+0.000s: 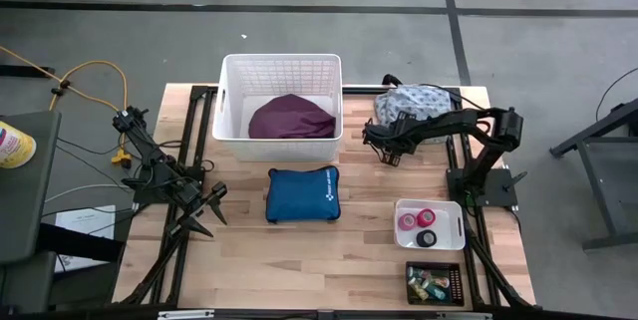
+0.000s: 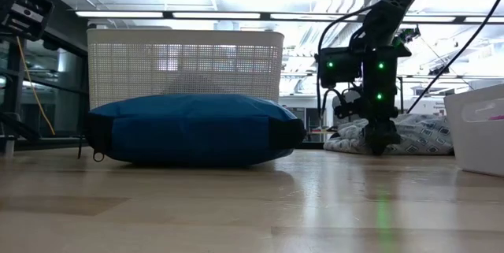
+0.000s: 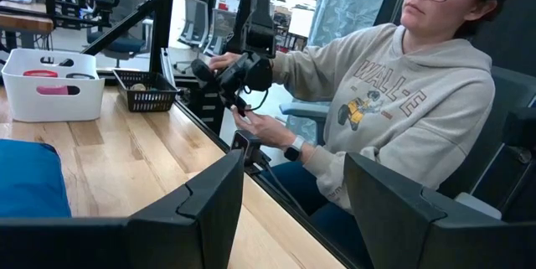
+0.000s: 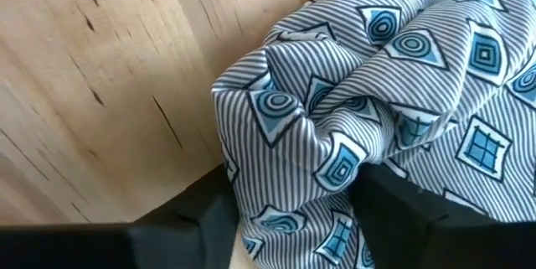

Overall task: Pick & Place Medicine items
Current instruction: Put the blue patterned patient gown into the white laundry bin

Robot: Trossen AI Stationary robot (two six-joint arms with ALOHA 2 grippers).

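The right hand [image 4: 289, 206] was down on the patterned cloth bundle [image 4: 377, 93], fingers part-closed around a fold of it; whether the grip was complete could not be told. The left hand [image 1: 204, 210] waited, half open and empty, beside the blue zip pouch [image 1: 303, 193].

Step in hand: judged to be gripping the bundle (not a medicine item). The next move would call for a firm pinch before lifting.

Counted: three bandage rolls, well off from the right hand, in one white tray [image 1: 404, 235]; one basket [image 1: 231, 101]; two bundles.
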